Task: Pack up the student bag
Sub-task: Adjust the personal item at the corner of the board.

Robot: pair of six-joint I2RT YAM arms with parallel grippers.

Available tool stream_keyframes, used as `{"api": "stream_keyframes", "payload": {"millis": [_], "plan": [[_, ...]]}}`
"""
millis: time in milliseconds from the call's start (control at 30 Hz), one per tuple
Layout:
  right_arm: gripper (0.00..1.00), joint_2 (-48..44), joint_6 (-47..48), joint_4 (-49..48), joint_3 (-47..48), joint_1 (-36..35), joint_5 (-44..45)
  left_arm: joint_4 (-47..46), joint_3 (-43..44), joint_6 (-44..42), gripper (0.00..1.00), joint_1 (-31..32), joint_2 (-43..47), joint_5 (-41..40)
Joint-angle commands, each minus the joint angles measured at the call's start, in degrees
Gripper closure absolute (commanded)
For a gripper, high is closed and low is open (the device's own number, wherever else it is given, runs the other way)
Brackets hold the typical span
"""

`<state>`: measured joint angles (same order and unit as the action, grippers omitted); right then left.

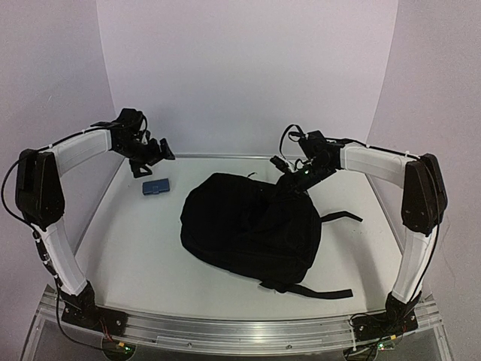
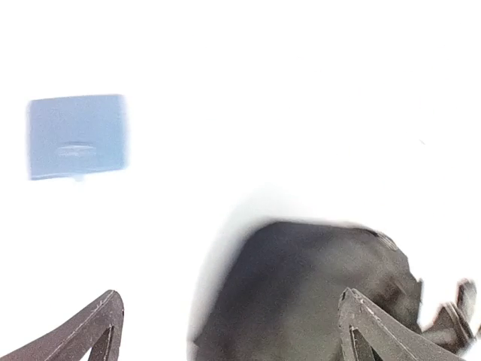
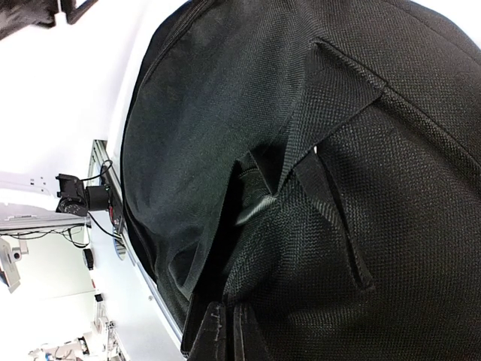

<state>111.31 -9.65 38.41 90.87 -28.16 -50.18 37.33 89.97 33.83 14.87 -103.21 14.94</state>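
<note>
My left fingers [image 1: 158, 150] stand wide over the desk [image 1: 361, 256] at ten o'clock. I see the right fingers [image 3: 222, 335] pinching the student bag [image 1: 248, 226] fabric.

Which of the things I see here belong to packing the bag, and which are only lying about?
For the job: student bag; small blue flat item, probably to go in; left gripper, open near it; right gripper, shut on the bag's fabric.
Not for the job: white table; white backdrop.

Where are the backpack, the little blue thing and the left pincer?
student bag [image 1: 248, 226]: top view, middle of its body.
blue object [image 1: 155, 186]: top view, its flat top.
left pincer [image 2: 231, 297]: left wrist view, midway between fingertips.
</note>
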Motion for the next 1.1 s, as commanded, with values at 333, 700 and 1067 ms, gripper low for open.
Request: {"api": "stream_keyframes", "payload": {"millis": [333,700,1067], "plan": [[1.0,-0.79,1.01,0.67,0.02,-0.42,0.41,20.44,35.44,-15.69,0.0,-4.24,-28.68,-20.25],[1.0,-0.51,1.03,0.69,-0.24,-0.47,0.23,12.19,43.43,-22.56,0.0,-9.59,-38.23,-10.48],[1.0,-0.98,1.48,0.69,-1.09,-0.44,0.54,8.0,32.48,-22.68,0.01,-10.77,-37.41,1.79]]}}
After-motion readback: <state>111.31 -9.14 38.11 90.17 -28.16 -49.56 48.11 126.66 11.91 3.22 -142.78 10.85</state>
